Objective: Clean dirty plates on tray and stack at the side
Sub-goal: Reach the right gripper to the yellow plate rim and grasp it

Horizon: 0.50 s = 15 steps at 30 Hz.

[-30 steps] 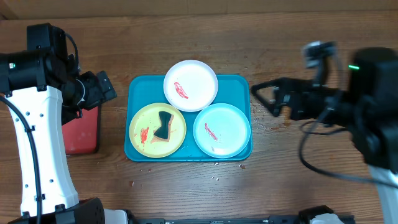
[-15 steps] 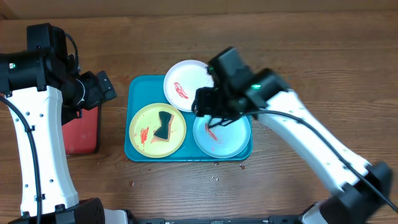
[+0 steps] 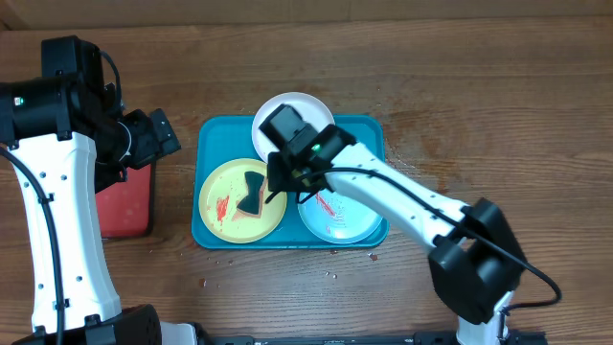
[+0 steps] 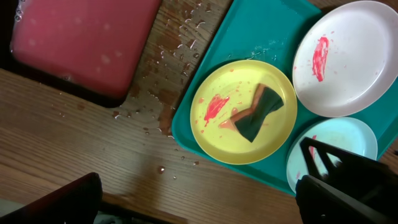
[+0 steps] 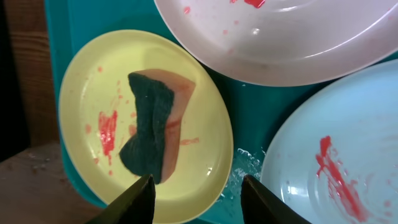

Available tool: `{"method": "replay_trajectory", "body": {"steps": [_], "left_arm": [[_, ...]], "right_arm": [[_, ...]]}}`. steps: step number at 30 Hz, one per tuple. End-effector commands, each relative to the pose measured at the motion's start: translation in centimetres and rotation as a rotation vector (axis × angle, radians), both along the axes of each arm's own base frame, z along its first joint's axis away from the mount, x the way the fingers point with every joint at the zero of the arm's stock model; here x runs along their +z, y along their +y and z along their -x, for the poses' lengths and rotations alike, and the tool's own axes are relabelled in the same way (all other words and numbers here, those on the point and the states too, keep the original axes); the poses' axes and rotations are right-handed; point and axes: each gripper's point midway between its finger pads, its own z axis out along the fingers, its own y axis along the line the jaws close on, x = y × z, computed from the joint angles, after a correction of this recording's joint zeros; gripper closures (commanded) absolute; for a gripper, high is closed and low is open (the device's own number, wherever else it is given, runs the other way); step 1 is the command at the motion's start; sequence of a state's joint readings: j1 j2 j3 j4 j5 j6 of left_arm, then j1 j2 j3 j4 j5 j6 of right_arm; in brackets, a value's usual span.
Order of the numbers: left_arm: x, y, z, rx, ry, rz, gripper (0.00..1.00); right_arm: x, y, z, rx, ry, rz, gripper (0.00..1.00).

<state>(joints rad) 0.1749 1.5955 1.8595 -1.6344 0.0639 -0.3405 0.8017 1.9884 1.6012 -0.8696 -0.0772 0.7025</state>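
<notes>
Swung in since a second ago: right claw [image 5: 198, 199], from just beside the tray's right edge to above the tray [image 3: 211, 144]. Far left: left claw [image 4: 199, 208] spread wide, empty, hovering by the small red tray [image 4: 81, 37]. Next, on the teal tray: yellow-green plate [image 5: 81, 93] carrying the sponge [image 5: 152, 127] among red smears [image 5: 107, 124]. Right claw open at medium width, gripping nothing, just beside the sponge. Then white plate [image 4: 354, 68] and mint plate [image 5: 348, 143], both smeared. Best to centre over the sponge, descend straight, pinch its raised fold, and avoid tipping the plate. Wet wooden table with droplets [image 4: 149, 115] left of the tray. Plates crowded close, so little slack. Likely room for stacking on the wood to the right.
</notes>
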Motion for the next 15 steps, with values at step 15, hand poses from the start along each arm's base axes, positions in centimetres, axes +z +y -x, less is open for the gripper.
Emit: {"method": "replay_trajectory", "body": {"steps": [15], "left_arm": [[0.0, -0.2, 0.0, -0.006, -0.001, 0.014, 0.0]], "right_arm": [[-4.6, 0.7, -1.6, 0.057, -0.121, 0.134, 0.54]]}}
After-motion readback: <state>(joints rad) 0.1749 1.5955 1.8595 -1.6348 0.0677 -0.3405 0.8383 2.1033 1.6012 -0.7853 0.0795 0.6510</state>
